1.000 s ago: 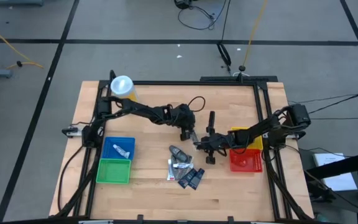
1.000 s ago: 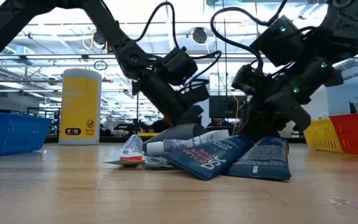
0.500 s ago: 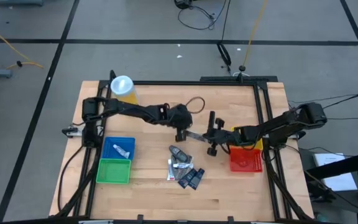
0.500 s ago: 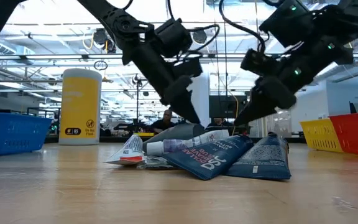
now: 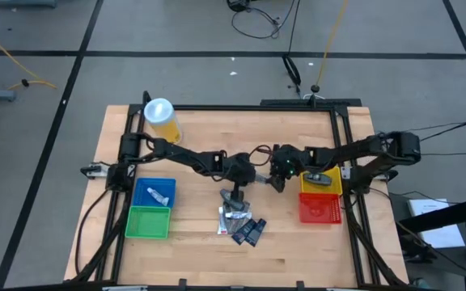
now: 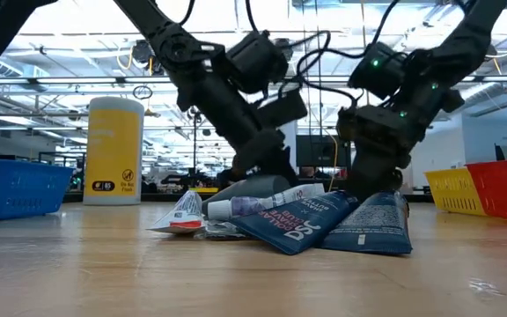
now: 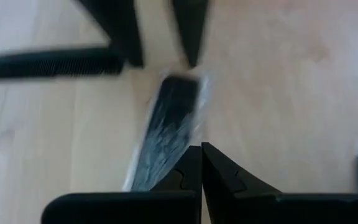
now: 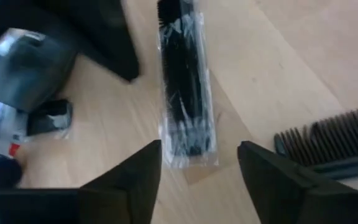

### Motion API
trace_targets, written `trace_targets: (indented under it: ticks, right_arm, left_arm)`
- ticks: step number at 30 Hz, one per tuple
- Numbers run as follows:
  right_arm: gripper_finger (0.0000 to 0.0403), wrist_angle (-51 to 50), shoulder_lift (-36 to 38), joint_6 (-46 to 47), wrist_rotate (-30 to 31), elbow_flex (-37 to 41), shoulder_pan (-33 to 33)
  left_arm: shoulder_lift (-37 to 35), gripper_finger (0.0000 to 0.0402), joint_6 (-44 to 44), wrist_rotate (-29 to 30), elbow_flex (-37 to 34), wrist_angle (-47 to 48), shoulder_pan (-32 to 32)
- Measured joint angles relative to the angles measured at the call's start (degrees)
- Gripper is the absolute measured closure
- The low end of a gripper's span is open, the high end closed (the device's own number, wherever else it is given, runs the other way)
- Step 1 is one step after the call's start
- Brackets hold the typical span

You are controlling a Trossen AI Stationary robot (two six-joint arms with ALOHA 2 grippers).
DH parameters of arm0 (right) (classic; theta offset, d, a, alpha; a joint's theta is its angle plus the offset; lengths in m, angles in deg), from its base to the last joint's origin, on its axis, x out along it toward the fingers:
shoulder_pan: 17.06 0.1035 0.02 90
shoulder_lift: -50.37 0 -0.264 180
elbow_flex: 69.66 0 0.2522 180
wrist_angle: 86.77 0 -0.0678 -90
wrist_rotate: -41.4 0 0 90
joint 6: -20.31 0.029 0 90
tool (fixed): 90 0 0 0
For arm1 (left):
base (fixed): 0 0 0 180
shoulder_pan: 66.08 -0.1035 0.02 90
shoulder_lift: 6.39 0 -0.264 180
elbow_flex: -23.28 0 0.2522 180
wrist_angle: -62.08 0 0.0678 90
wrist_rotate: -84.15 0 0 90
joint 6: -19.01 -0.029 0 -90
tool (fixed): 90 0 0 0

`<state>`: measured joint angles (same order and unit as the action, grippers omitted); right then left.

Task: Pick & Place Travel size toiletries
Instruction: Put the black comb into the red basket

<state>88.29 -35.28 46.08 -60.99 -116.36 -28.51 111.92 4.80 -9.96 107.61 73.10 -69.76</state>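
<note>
A black comb in a clear wrapper (image 8: pixel 185 93) lies flat on the wood between my two grippers. My right gripper (image 8: pixel 199 180) hovers open over its end and touches nothing. My left gripper (image 7: pixel 201 163) is shut, its tips beside the wrapped comb's (image 7: pixel 166 124) other end; whether they touch it I cannot tell. A bare black comb (image 8: pixel 334 137) lies close by. The pile of travel size toiletries (image 5: pixel 239 218), with tubes, sachets and dark blue packets, rests on the table toward the near edge.
Blue bin (image 5: pixel 154 191) with a white tube and green bin (image 5: pixel 148 222) stand at the left. Yellow bin (image 5: pixel 320 182) with a dark piece and red bin (image 5: pixel 319 208) stand at the right. A yellow cylinder (image 5: pixel 160 117) stands far left.
My right gripper has opened, rolled and swung toward the table's far edge. My left gripper has shifted toward the near edge. The wrapped comb, which spanned the gap between both grippers half a second ago, now lies on the table.
</note>
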Motion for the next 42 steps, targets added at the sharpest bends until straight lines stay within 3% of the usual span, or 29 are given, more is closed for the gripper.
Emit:
trace_targets:
  ticks: [12,26,32,37,42]
  right_arm:
    - [0.0176,3.75,-3.36,1.0,-5.58,-0.11,-1.8]
    - [0.0178,6.02,-5.46,1.24,-6.17,-0.11,-1.61]
    - [0.018,12.86,-10.95,0.23,-11.18,-0.18,-1.67]
    - [0.0207,11.95,-10.27,-3.81,-11.26,-0.16,-1.65]
    - [0.0276,6.1,-7.78,-8.26,-8.41,-0.11,-1.54]
  left_arm:
    - [2.99,0.0399,0.7,-9.62,0.11,-1.36,-2.34]
    - [7.67,0.04,3.99,-8.44,0.47,-8.01,-3.54]
    - [8.47,0.0399,4.25,-8.02,0.42,-8.59,-3.7]
    - [8.5,0.0395,4.43,-7.81,0.39,-8.55,-3.7]
    - [7.25,0.04,4.5,-7.84,0.35,-7.91,-3.64]
